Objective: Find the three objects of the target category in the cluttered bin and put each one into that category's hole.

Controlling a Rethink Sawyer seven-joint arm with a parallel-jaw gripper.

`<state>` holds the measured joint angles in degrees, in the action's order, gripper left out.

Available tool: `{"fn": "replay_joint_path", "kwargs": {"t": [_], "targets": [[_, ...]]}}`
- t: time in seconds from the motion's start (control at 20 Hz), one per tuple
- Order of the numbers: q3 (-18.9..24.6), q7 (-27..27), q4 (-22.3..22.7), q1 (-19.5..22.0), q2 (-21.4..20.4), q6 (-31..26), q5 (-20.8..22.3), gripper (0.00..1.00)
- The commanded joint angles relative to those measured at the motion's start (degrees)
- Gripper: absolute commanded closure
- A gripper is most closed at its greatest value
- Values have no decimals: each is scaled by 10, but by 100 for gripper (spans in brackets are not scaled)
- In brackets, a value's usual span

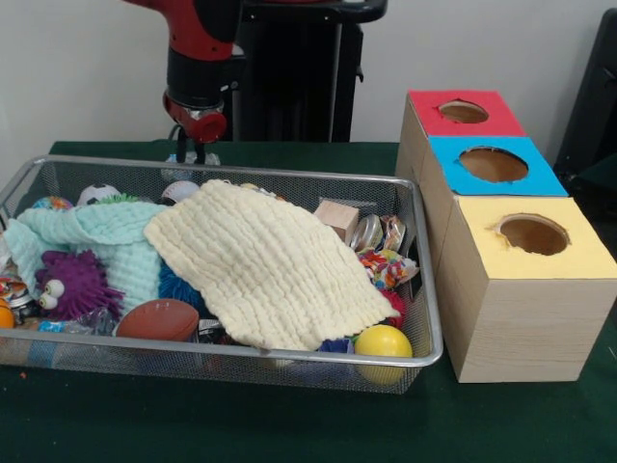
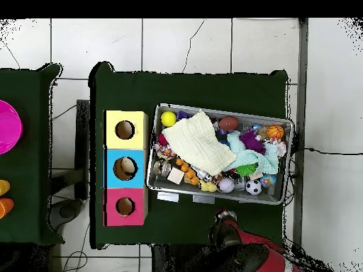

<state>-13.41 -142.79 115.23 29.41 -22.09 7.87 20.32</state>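
Bin (image 1: 424,280), the wire-mesh one, sat on the green table (image 1: 289,424) and it was packed, from where I watched. A cream cloth (image 1: 270,265) sprawled over its middle, with a mint cloth (image 1: 106,236) beside it toward the other end. I spotted a yellow ball (image 1: 383,341) in the bin's corner nearest the yellow box, a brown toy football (image 1: 158,319) against the same long wall, a purple spiky toy with googly eyes (image 1: 72,285) next to that, and a wooden block (image 1: 336,218) near the opposite wall. In the overhead view a soccer ball (image 2: 253,187) and a small basketball (image 2: 275,132) lay at the end away from the boxes.

Just beside the bin's short end stood three boxes in a row, each with a round hole on top: yellow (image 1: 533,234), blue (image 1: 494,164), red (image 1: 464,112).

My gripper (image 1: 189,154) hung outside the bin, past its long wall on the robot's side, holding nothing I could see. The jaws were open.
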Motion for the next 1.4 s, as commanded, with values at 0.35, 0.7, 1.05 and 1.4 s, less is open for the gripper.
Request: {"fn": "replay_joint_path", "kwargs": {"t": [0.35,0.7,1.05,1.4], "targets": [[42,26,-100,-14,41,-109,19,0],[49,23,-102,-13,42,-116,27,100],[52,22,-105,-17,41,-131,26,100],[61,16,-96,-16,25,-136,21,100]]}}
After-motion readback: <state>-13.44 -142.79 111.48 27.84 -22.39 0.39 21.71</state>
